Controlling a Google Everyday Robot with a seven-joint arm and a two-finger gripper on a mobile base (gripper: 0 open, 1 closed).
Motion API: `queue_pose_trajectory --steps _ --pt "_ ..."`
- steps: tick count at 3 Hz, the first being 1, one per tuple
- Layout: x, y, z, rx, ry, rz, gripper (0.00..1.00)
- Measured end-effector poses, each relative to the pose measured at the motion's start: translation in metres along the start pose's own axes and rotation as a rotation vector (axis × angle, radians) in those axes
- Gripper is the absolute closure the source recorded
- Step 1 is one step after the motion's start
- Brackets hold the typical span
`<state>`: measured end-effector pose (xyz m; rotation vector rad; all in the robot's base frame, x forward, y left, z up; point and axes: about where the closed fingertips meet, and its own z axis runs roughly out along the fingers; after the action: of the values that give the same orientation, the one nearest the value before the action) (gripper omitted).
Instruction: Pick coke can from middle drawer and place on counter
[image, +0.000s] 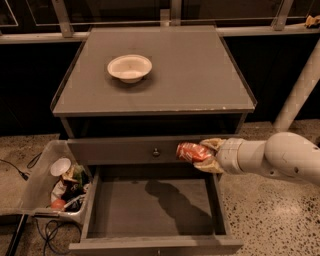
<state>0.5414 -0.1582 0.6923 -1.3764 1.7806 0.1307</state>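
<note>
The coke can (191, 151), red with silvery ends, lies sideways in my gripper (202, 154), which is shut on it. I hold it in the air in front of the closed upper drawer front, above the right side of the middle drawer (125, 210). That drawer is pulled out and its flat grey bottom shows only the arm's shadow. The counter (190, 75) is the grey cabinet top above and behind the can. My white arm comes in from the right.
A white bowl (129, 67) sits on the counter's left half. The closed drawer front has a round knob (156, 151). A clear bin of rubbish (60, 182) stands on the floor at the left. A white pole (300, 90) slants at the right.
</note>
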Motion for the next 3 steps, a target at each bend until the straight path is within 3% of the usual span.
queue_pose_trajectory --steps 1,3 --pt "-0.013 -0.009 -0.012 0.022 0.036 -0.048 1.0" --pt "-0.099 -0.061 -0.097 0.16 -0.013 -0.207 1.0"
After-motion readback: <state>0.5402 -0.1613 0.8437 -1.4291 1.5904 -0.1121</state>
